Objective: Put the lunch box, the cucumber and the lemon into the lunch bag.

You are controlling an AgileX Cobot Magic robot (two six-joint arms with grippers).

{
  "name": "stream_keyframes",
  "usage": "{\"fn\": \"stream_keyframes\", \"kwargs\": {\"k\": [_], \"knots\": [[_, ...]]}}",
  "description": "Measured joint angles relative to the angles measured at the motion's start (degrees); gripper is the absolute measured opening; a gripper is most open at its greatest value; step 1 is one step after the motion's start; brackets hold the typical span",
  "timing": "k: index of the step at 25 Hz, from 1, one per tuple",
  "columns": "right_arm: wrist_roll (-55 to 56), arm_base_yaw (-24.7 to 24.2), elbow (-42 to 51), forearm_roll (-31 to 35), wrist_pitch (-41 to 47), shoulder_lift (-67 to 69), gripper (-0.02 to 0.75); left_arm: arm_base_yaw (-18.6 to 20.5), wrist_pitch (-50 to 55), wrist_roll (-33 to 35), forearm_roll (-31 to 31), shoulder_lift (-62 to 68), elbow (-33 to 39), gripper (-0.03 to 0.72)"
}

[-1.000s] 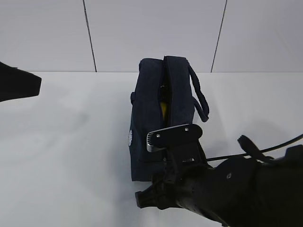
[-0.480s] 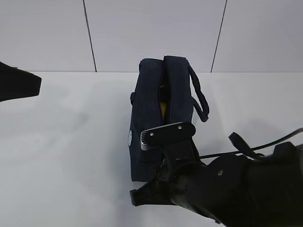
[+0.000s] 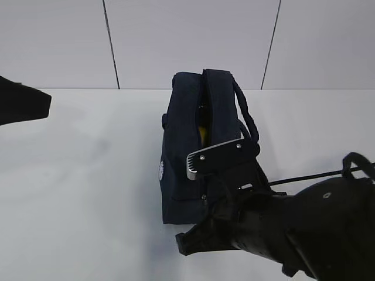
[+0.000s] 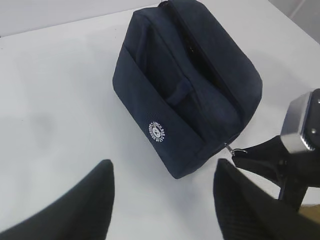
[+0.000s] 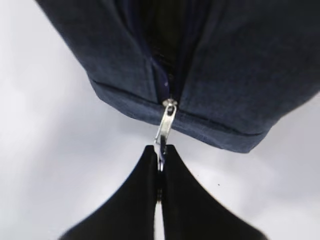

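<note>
**At the bag's near end: zipper pull pinched**

At the near end of the lunch bag (image 5: 215,65), the right gripper (image 5: 159,160) is closed tight on the metal zipper pull (image 5: 165,127), its two black fingers pressed together with the tab caught between the tips. The pull hangs from the slider at the bottom of the zip line, just above the bag's lower seam, so the grip looks made for drawing the zip along, though which way cannot be told from here.

In the exterior view the zip gap runs along the top of the lunch bag (image 3: 187,152), and a sliver of yellow, probably the lemon (image 3: 202,136), shows inside it. The lunch box and the cucumber are not visible anywhere; they may be inside already, but the dark opening hides them. The right arm's wrist camera housing (image 3: 220,157) sits over the bag's near end and blocks that corner.

The left gripper (image 4: 160,200) hovers open and empty, well clear of the bag (image 4: 185,85), jaws spread wide. The white table (image 3: 76,187) is open on the left side; the handles (image 3: 249,126) droop toward the right, so the zip track itself is unobstructed.
</note>
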Motion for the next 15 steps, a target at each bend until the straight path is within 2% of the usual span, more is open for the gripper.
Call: {"fn": "stream_keyframes", "kwargs": {"k": [7,15], "knots": [[-7.73,0.0,0.0,4.58,-0.11,-4.7,0.02,0.0,-0.21,0.0,0.0,0.0,0.0,0.441],[-11.13,0.0,0.37,5.53,-0.33,-9.03,0.02,0.0,-0.3,0.0,0.0,0.0,0.0,0.441]]}}
